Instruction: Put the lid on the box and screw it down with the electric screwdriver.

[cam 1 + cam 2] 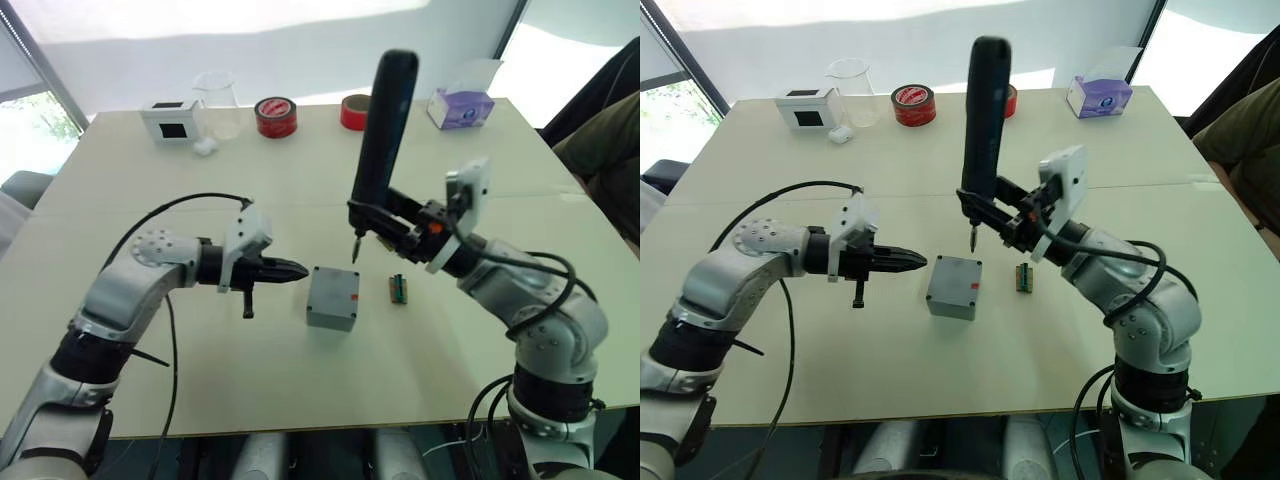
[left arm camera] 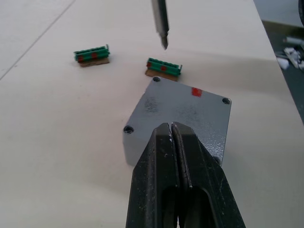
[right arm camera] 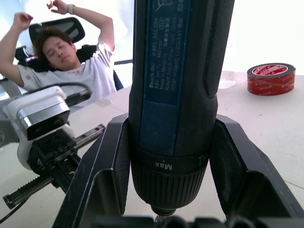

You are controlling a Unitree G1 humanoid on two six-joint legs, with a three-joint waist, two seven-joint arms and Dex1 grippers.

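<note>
Here, right gripper clasping upright electric screwdriver above box, left gripper pinched closed.

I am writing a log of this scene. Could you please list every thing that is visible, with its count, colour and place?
Box: one, grey, lid on, table centre.
Electric screwdriver: one, black, upright, bit above the box's far edge.
Terminal blocks: two, green, beside the box.
Tape rolls: two, red, far edge.
Beaker: one, clear, far edge.
White box: one, black screen, far left.
Tissue box: one, purple, far right.
Table: one, beige.
People: two, one in a white shirt, seated left of the table, one in dark clothes, right of the table.
Left gripper: shut, left of the box.
Right gripper: gripping the screwdriver.
</note>
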